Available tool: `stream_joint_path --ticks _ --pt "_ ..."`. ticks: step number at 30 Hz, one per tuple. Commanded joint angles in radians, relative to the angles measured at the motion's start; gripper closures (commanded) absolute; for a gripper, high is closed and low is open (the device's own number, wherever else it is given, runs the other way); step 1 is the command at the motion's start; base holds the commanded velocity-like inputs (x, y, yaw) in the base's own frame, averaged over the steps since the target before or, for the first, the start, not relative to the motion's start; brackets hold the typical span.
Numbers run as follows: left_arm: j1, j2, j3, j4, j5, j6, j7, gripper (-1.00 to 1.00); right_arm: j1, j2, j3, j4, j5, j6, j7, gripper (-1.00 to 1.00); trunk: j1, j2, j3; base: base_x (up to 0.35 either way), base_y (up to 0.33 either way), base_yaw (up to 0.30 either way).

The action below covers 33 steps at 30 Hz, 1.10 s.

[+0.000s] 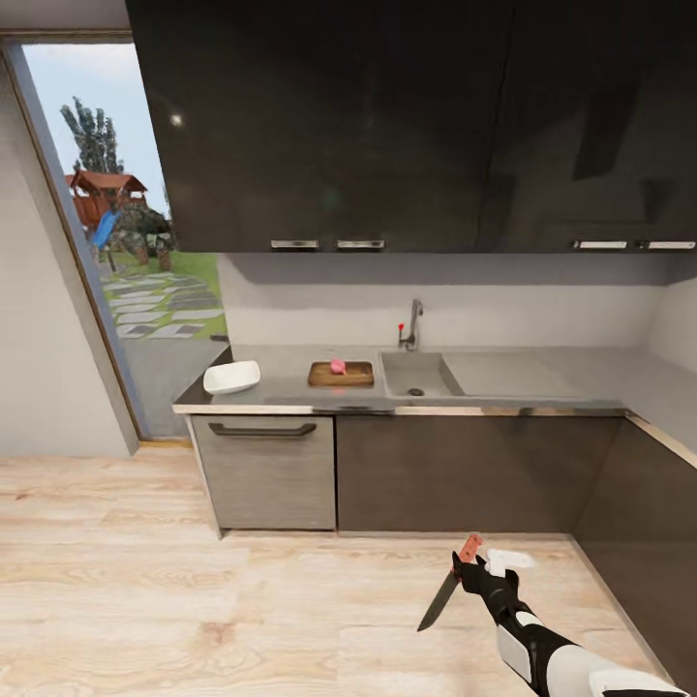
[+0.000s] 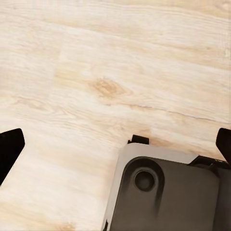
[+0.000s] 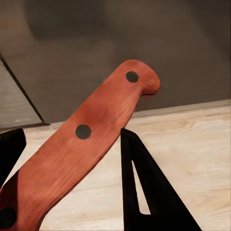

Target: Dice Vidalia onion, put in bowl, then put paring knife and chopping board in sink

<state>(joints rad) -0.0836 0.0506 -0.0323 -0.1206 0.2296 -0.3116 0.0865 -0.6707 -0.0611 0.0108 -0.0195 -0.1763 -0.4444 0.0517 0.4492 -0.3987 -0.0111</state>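
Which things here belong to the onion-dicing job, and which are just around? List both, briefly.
Job things:
Vidalia onion, on the chopping board
paring knife, held in the right tool
bowl
sink
countertop

Just around:
upper cabinets
drawer front
wooden floor
glass door

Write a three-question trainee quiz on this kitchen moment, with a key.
1. True or false: the Vidalia onion lies in the sink.
2. Which stands nearest the glass door: A) bowl, B) chopping board, C) tap?
3. Fill in: the right hand grips the paring knife by its red ____.

Key
1. False: it sits on the chopping board.
2. A: the bowl is at the countertop's door end.
3. Handle: the right wrist view shows the handle between the fingers; the dark blade points down toward the floor.
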Motion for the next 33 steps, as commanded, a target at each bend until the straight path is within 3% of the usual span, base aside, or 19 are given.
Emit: stream_joint_path --ticks 1,15,18,21,24,26,27,29,33 --pt "-0.001 0.0 -0.004 0.001 0.004 -0.003 0.002 -1.0 -0.001 0.0 0.001 0.001 -0.01 -0.003 0.007 1.0 0.001 -0.001 -0.001 0.201 0.142 0.233" --pt "-0.001 -0.001 -0.005 0.002 0.004 -0.002 0.002 -1.0 -0.001 0.001 0.001 -0.002 -0.011 -0.003 0.008 1.0 0.001 -0.001 -0.001 0.023 0.017 0.248" --pt "-0.001 -0.005 -0.007 0.003 0.003 -0.003 0.001 -1.0 -0.001 0.014 0.001 -0.016 -0.011 0.002 0.0 1.0 0.001 -0.001 -0.001 0.0 0.0 0.249" --pt "-0.001 -0.008 -0.01 0.003 0.0 -0.003 0.001 -1.0 -0.001 0.048 0.007 -0.098 -0.007 0.02 -0.058 1.0 0.001 -0.001 -0.001 0.0 0.0 0.193" --pt "-0.001 -0.009 -0.01 0.006 0.0 -0.002 0.001 -1.0 -0.001 0.083 0.035 -0.282 0.042 0.144 -0.168 1.0 0.001 -0.001 -0.001 0.0 0.0 0.057" --pt "-0.001 -0.009 -0.011 0.007 0.0 -0.001 0.001 -1.0 -0.001 0.095 0.053 -0.431 0.09 0.284 -0.23 1.0 0.001 -0.001 -0.001 0.0 0.0 0.018" --pt "-0.001 -0.009 -0.011 0.007 0.0 0.0 0.001 -1.0 -0.001 0.102 0.059 -0.551 0.11 0.389 -0.256 1.0 0.001 -0.001 -0.001 0.0 0.0 0.007" --pt "-0.001 -0.01 -0.011 0.007 0.0 0.0 0.001 -1.0 -0.001 0.108 0.063 -0.673 0.121 0.485 -0.27 1.0 0.001 -0.001 -0.001 0.0 0.0 0.004" --pt "-0.001 -0.01 -0.011 0.007 0.0 0.0 0.001 -1.0 -0.001 0.114 0.065 -0.98 0.129 0.748 -0.282 1.0 0.001 -0.001 -0.001 0.0 0.0 0.001"
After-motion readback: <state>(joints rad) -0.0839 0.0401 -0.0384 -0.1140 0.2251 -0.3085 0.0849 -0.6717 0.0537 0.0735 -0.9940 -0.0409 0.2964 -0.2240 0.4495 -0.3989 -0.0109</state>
